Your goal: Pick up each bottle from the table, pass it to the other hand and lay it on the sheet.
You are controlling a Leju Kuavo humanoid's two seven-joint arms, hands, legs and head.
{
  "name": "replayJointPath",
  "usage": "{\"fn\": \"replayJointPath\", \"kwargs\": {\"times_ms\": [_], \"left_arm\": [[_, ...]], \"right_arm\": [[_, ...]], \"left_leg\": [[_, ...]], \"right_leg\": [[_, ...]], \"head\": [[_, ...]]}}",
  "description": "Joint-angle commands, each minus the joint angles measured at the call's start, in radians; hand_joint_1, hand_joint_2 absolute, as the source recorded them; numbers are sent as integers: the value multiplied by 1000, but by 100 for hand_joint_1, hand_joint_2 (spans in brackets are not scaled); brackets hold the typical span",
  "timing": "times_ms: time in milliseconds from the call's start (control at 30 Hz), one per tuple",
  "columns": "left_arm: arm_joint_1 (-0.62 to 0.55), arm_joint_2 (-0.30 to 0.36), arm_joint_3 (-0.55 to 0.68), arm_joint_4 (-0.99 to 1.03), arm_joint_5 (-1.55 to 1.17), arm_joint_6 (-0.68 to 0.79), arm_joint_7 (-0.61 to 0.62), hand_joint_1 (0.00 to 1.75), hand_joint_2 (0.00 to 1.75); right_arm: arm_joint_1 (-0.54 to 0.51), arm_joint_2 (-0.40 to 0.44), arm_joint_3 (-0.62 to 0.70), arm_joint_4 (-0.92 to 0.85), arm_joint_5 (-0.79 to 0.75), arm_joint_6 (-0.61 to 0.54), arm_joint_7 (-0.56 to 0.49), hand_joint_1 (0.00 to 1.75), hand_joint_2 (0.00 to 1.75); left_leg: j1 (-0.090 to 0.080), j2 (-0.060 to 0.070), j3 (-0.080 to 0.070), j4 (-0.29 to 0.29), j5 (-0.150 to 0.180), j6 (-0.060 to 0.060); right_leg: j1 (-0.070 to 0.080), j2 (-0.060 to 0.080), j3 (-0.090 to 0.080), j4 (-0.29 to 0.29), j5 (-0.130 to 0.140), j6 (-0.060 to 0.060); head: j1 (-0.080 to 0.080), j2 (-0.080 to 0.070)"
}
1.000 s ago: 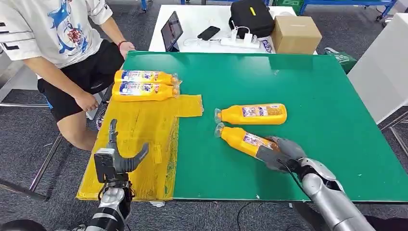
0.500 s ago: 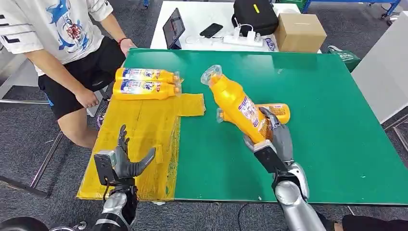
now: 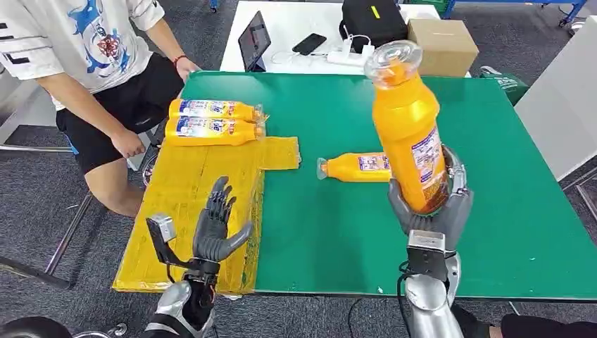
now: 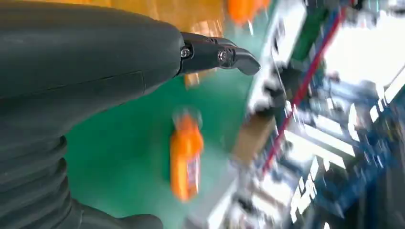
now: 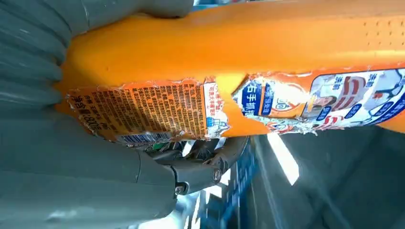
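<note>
Green tabletop (image 3: 493, 232) spans most of the head view, a white table (image 3: 296, 28) butting its 12 o'clock edge.

Person (image 3: 84, 63) seated at 10 o'clock, one hand (image 3: 184, 68) on the tabletop corner, the other (image 3: 129, 146) near the sheet's edge.

Yellow sheet (image 3: 190, 204) covers the 9 o'clock side of the tabletop, running to the near edge at 7 o'clock. Surface crinkled, with a flap reaching toward centre.

Held bottle (image 3: 408, 134): orange, upright, clear cap up, raised off the tabletop at about 3 o'clock from centre. Right hand (image 3: 429, 211) grips its base, fingers wrapped around the lower body. Right wrist view confirms it: the bottle (image 5: 239, 52) lies against the palm, torn label facing the camera, fingers (image 5: 200, 167) curled under it.

Two bottles (image 3: 211, 121) lie side by side, touching, at the 12 o'clock end of the sheet, caps toward centre.

One bottle on the tabletop (image 3: 355, 167) lies flat just past centre, cap pointing to 9 o'clock, partly hidden behind the held bottle. Left wrist view shows it blurred (image 4: 186, 160) on the green.

Left hand (image 3: 217, 229) above the near end of the sheet at 7 o'clock, palm raised, fingers spread wide, holding nothing. One dark finger (image 4: 217, 52) shows straight in the left wrist view.

On the white table: black bag (image 3: 373, 24), cardboard box (image 3: 440, 46), tablet (image 3: 252, 44), phone (image 3: 308, 44), power strip (image 3: 348, 58).
</note>
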Motion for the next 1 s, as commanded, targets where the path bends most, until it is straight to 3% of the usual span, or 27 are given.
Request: {"fn": "replayJointPath", "kwargs": {"times_ms": [33,200,233,300,333,833,1000], "left_arm": [[29,67,-114,-94,-28,-49,-5,0,175],[32,69,-119,-98,-37,-55,-12,0,175],[54,75,-124,-119,-28,-79,-2,0,175],[62,78,-129,-126,-30,-79,-2,0,175],[62,80,-136,-126,-32,-86,0,0,175],[44,90,-167,-68,-47,-89,29,0,175],[47,83,-163,-56,-81,-22,56,0,175]], "right_arm": [[20,51,181,356,-2,38,-5,175,175],[20,68,210,403,-43,60,-5,175,175],[-9,86,368,614,-62,34,-5,175,175],[-21,86,413,656,-87,47,-5,175,175],[-31,87,439,681,-72,27,-5,175,175],[-84,116,511,774,-56,-10,-5,173,175],[-101,136,485,840,23,-54,-5,173,175]], "left_leg": [[2,3,5,-2,-1,-1],[2,3,6,-2,-2,-2],[2,4,5,-2,-1,-1],[3,6,10,-3,-3,-2],[2,3,3,-2,-1,-1],[1,1,2,-2,0,-1],[1,2,4,-2,-1,-1]], "right_leg": [[2,2,4,-3,0,-2],[2,2,6,-3,0,-2],[2,3,5,-3,1,-2],[4,4,8,-4,-1,-3],[2,2,2,-2,0,-2],[1,0,1,-1,-1,-2],[2,0,4,-2,-1,-2]], "head": [[0,0],[0,0],[0,0],[0,0],[0,0],[0,0],[0,0]]}}
